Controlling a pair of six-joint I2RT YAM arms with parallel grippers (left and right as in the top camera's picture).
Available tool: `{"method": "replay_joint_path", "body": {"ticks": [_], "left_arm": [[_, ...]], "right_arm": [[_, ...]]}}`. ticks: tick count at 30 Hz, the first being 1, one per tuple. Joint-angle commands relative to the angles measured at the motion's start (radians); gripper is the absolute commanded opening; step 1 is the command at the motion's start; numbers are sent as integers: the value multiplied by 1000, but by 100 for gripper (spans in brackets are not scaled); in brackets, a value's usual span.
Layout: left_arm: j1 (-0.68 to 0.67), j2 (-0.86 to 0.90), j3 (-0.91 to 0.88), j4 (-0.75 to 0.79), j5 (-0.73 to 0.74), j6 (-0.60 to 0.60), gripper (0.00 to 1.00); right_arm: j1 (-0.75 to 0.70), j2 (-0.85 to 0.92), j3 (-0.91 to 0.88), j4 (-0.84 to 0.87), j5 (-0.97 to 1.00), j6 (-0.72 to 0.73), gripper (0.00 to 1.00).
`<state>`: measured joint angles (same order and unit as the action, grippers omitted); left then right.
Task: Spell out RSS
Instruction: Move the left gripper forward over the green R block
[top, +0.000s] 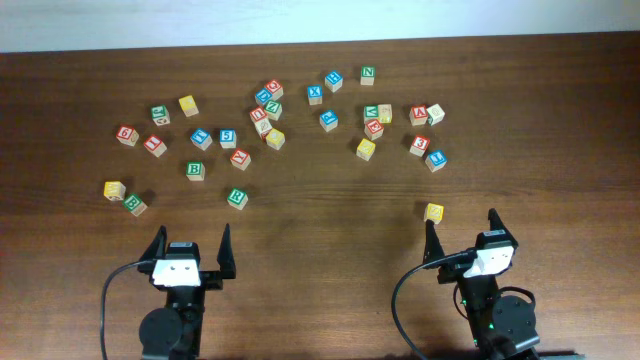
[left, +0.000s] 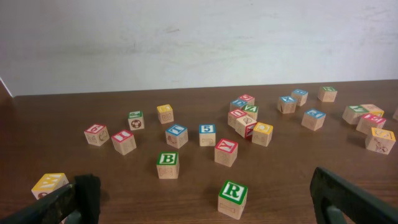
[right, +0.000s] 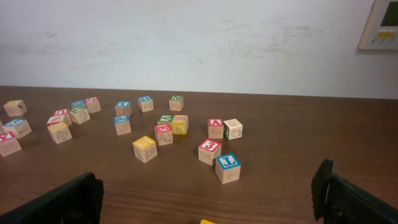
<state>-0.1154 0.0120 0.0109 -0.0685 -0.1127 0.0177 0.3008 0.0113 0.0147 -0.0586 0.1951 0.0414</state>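
Observation:
Many wooden letter blocks lie scattered across the far half of the brown table. A green R block (top: 237, 198) sits nearest the left arm; it also shows in the left wrist view (left: 232, 198), between and just beyond the fingers. My left gripper (top: 190, 246) is open and empty at the near edge. My right gripper (top: 460, 238) is open and empty. A yellow block (top: 433, 212) lies just ahead of its left finger; only its top edge shows in the right wrist view (right: 208, 221). I cannot pick out any S block for sure.
A green B block (left: 167, 165) and a red block (left: 226, 152) lie beyond the R. A yellow block (top: 114, 190) and a green one (top: 135, 204) sit at far left. A blue J block (right: 227, 167) and a red 3 block (right: 209, 151) lie ahead of the right gripper.

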Motion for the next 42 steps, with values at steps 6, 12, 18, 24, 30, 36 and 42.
{"method": "replay_joint_path", "body": {"ticks": [6,12,18,24,30,36,42], "left_arm": [[7,-6,-2,-5,-4,-6,99],[7,-7,-2,-5,-4,-6,99],[7,-7,-2,-5,-4,-6,99],[7,-7,-2,-5,-4,-6,99],[7,-7,-2,-5,-4,-6,99],[7,-7,-1,1,238,-6,99],[7,53,61,-114,370,-101,99]], "right_arm": [[-6,-3,-9,-4,-5,-8,98],[-6,-3,-9,-4,-5,-8,98],[-6,-3,-9,-4,-5,-8,98],[-6,-3,-9,-4,-5,-8,98],[-6,-3,-9,-4,-5,-8,98],[-6,-3,-9,-4,-5,-8,98],[-6,-3,-9,-4,-5,-8,98]]}}
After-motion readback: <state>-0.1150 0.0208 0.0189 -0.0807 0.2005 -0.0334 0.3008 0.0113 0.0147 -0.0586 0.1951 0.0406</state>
